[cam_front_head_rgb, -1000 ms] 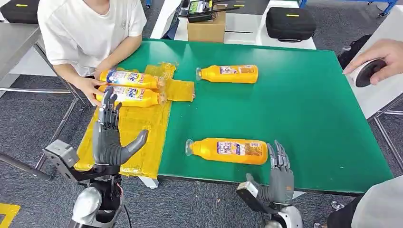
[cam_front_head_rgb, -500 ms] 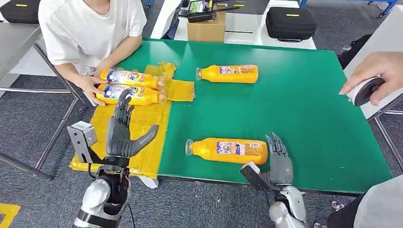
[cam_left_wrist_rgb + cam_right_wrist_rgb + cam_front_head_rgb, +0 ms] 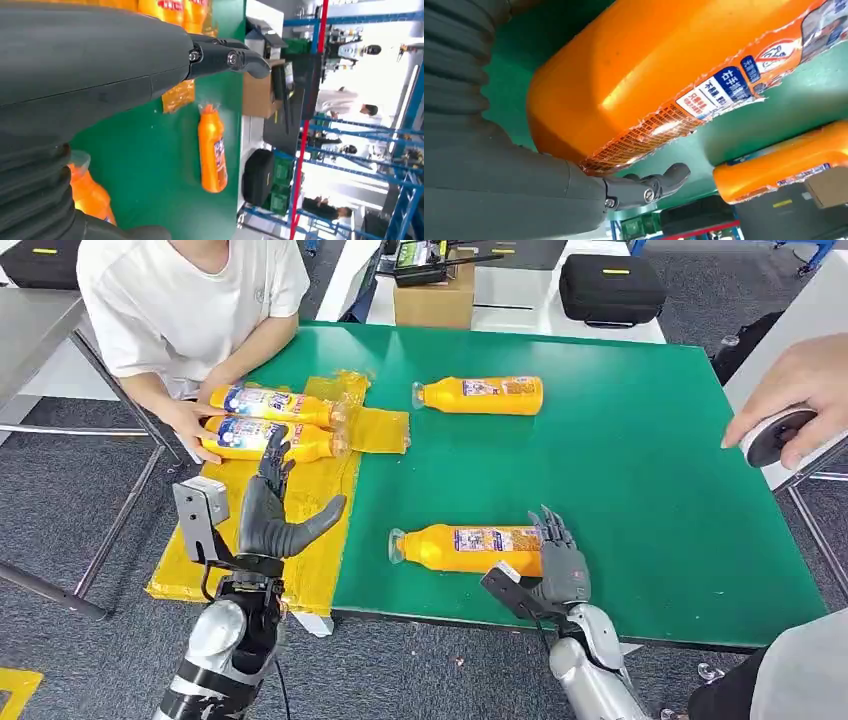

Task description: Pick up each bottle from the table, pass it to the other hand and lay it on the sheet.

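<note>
overhead, green table [image 3: 650,470] on grey carpet [image 3: 60,510]; left hand [image 3: 270,515] spread empty, right hand's [image 3: 560,565] grip unclear.

**Three viewpoints**

Head view: high, looking forward and down over the green table [image 3: 640,470]. Left wrist view: turned sideways, close behind its hand, facing across the table toward the far bottle [image 3: 212,150]. Right wrist view: pressed close against the near bottle [image 3: 649,70], also seen from overhead [image 3: 465,548].
</note>
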You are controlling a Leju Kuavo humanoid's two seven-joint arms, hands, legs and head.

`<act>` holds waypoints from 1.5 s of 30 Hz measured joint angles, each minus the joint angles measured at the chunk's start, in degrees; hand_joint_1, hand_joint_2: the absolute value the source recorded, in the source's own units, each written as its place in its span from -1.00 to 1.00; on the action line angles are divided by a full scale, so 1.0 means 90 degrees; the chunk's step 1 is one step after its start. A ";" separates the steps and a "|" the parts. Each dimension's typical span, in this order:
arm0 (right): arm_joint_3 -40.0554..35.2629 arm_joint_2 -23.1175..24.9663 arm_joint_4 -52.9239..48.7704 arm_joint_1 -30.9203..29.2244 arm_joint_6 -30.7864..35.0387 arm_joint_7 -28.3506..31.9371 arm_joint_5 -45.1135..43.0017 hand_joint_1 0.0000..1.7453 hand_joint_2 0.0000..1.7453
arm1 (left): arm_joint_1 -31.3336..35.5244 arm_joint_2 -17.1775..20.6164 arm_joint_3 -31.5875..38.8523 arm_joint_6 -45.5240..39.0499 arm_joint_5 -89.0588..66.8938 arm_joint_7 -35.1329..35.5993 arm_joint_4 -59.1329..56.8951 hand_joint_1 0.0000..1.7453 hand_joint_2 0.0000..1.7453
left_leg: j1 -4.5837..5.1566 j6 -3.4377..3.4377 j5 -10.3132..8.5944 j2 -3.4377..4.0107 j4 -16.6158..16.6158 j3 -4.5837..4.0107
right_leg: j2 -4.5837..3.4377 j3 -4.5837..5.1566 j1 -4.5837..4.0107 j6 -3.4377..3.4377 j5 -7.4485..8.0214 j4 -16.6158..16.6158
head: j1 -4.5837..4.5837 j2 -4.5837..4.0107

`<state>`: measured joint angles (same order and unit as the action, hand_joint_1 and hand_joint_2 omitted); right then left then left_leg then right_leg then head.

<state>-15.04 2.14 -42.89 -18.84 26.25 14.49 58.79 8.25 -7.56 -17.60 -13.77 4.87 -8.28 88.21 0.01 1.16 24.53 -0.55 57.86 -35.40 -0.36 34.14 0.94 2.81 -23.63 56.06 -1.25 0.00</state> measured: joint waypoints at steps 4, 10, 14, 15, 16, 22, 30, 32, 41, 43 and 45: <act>-0.0063 0.0000 0.0110 -0.0089 -0.0022 -0.0010 0.0000 -1.00 1.00 | 0.0021 -0.0005 -0.0022 0.0000 0.0000 0.0000 -0.0056 -1.00 1.00 | 0.0000 0.0000 0.0000 -0.0001 0.0001 0.0000 | 0.0000 0.0000 0.0000 0.0000 0.0000 0.0000 | 0.0000 0.0000; -0.0221 -0.0015 0.0289 -0.0324 -0.0605 -0.0367 0.0136 -1.00 1.00 | 0.0066 -0.0007 -0.0041 0.0034 0.0007 0.0090 -0.0097 -1.00 1.00 | 0.0000 0.0000 0.0000 0.0008 0.0001 0.0005 | -0.0002 -0.0001 0.0000 -0.0001 0.0002 0.0000 | 0.0000 0.0000; -0.0464 -0.0051 0.0527 -0.0749 -0.1400 -0.0873 0.0207 -1.00 1.00 | 0.0082 -0.0015 -0.0039 0.0100 0.0063 0.0192 -0.0109 -1.00 1.00 | 0.0000 0.0000 0.0001 0.0033 0.0001 0.0034 | -0.0018 -0.0020 0.0000 -0.0001 0.0003 -0.0002 | 0.0000 0.0000; -0.0530 -0.0056 0.0610 -0.0901 -0.1614 -0.1106 0.0211 -1.00 1.00 | 0.0082 -0.0015 -0.0036 0.0100 0.0075 0.0211 -0.0112 -1.00 1.00 | 0.0000 -0.0001 0.0001 0.0037 0.0001 0.0045 | -0.0022 -0.0027 -0.0001 -0.0002 0.0003 -0.0003 | 0.0000 0.0000; -0.0596 -0.0063 0.0707 -0.1042 -0.1817 -0.1315 0.0233 -1.00 1.00 | 0.0082 -0.0015 -0.0034 0.0102 0.0087 0.0226 -0.0112 -1.00 1.00 | 0.0000 -0.0001 0.0002 0.0039 0.0001 0.0056 | -0.0025 -0.0035 0.0000 -0.0002 0.0003 -0.0004 | 0.0000 0.0000; -0.0948 -0.0119 0.1256 -0.1696 -0.2594 -0.2103 0.0411 1.00 1.00 | 0.0089 -0.0015 -0.0029 0.0158 0.0097 0.0299 -0.0112 -1.00 1.00 | 0.0000 0.0000 0.0002 0.0037 0.0000 0.0101 | -0.0025 -0.0079 -0.0001 -0.0001 0.0006 -0.0007 | 0.0000 0.0000; -0.1122 -0.0216 0.1596 -0.1987 -0.2776 -0.2123 0.0384 1.00 1.00 | 0.0123 -0.0015 -0.0029 0.0236 0.0136 0.0333 -0.0153 -1.00 1.00 | 0.0001 0.0005 -0.0003 0.0037 0.0000 0.0118 | -0.0025 -0.0095 -0.0001 -0.0011 0.0021 -0.0007 | 0.0000 0.0000; -0.1158 -0.0245 0.1656 -0.2042 -0.2824 -0.2111 0.0355 1.00 1.00 | 0.0136 -0.0015 -0.0034 0.0287 0.0204 0.0347 -0.0167 -1.00 1.00 | 0.0001 0.0005 -0.0003 0.0036 0.0000 0.0118 | -0.0025 -0.0096 -0.0001 -0.0011 0.0021 -0.0007 | 0.0000 -0.0002; -0.1215 -0.0357 0.1763 -0.2017 -0.2579 -0.1564 0.0172 1.00 1.00 | 0.0172 -0.0015 -0.0078 0.0369 0.0403 0.0313 -0.0209 -1.00 1.00 | 0.0001 0.0005 -0.0002 0.0032 0.0000 0.0114 | -0.0024 -0.0096 -0.0001 -0.0011 0.0021 -0.0008 | 0.0000 -0.0002; -0.1219 -0.0362 0.1761 -0.1945 -0.2282 -0.1345 0.0097 1.00 1.00 | 0.0170 -0.0012 -0.0087 0.0369 0.0427 0.0240 -0.0199 -1.00 1.00 | 0.0001 0.0005 -0.0002 0.0028 0.0000 0.0110 | -0.0023 -0.0096 -0.0001 -0.0011 0.0021 -0.0008 | 0.0000 0.0000; -0.1219 -0.0360 0.1732 -0.1817 -0.1896 -0.1113 0.0027 1.00 1.00 | 0.0162 -0.0012 -0.0112 0.0362 0.0420 0.0180 -0.0158 -1.00 1.00 | 0.0001 0.0005 -0.0002 0.0028 0.0000 0.0104 | -0.0023 -0.0094 -0.0001 -0.0011 0.0021 -0.0007 | 0.0000 0.0000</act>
<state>-26.01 -1.09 -27.30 -35.19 9.19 4.47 59.04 9.70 -7.67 -18.60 -10.51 8.66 -6.67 86.79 0.02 1.21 24.51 -0.30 57.86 -34.46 -0.57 33.29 0.93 2.72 -23.44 56.00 -1.25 0.00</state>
